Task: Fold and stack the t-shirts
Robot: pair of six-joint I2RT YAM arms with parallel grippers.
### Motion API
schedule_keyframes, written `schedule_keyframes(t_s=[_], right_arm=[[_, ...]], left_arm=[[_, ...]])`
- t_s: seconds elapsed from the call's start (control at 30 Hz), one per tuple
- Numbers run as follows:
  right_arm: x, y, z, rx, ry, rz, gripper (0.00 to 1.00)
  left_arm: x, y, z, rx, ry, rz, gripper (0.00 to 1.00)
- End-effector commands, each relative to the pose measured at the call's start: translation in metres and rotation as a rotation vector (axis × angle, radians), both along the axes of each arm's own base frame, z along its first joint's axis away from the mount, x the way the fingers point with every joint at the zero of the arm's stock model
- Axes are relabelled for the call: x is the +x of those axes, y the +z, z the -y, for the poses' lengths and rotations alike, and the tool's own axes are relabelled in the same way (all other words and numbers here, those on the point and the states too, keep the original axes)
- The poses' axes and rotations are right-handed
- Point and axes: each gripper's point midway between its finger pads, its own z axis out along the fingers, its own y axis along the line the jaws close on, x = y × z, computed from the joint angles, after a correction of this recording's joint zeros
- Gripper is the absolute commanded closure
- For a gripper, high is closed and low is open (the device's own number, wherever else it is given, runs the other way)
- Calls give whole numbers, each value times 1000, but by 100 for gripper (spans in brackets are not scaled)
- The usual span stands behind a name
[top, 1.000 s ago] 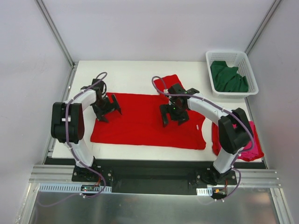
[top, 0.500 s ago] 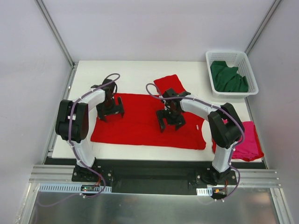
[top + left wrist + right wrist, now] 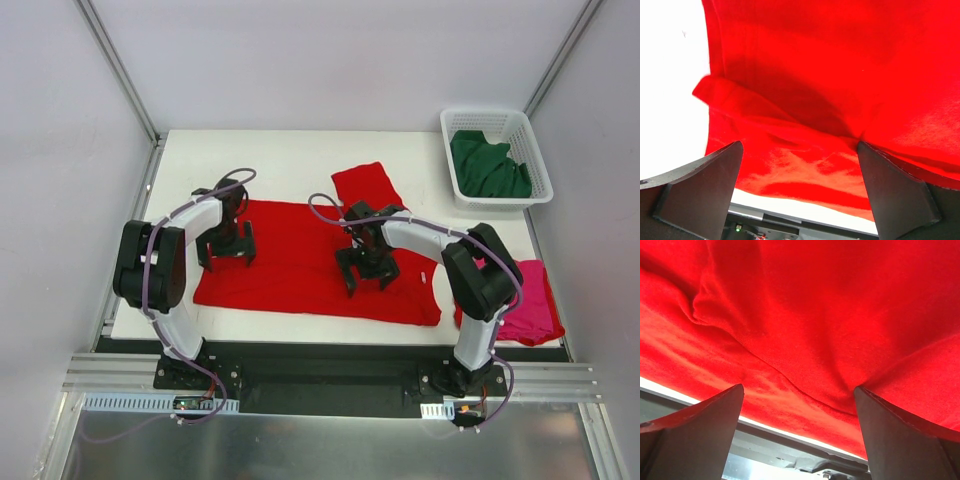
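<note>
While both jaws gape released above the red t-shirt (image 3: 292, 268), white table (image 3: 280, 160) shows beyond its far edge.

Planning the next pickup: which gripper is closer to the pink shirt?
Right. The right gripper is over the middle of the red shirt, left of the pink shirt; the left gripper is over that shirt's far left end.

The white right arm (image 3: 487, 280) hides part of the magenta-pink cotton t-shirt (image 3: 537, 308). Both wrist views cut off the bright red cotton t-shirt (image 3: 840, 75) at their edges.
</note>
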Motion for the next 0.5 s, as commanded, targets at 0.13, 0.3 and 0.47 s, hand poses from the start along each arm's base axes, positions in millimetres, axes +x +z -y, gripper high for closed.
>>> schedule_keyframes(t_s=[0.13, 0.3, 0.47], right_arm=[[-37, -7, 12, -66, 33, -67, 4], [-41, -3, 15, -81, 44, -72, 4], [-44, 1, 17, -85, 58, -74, 4]], left_arm=[[-31, 10, 12, -48, -71, -32, 1], [-51, 14, 27, -87, -101, -47, 1], [-76, 10, 29, -99, -93, -85, 1]])
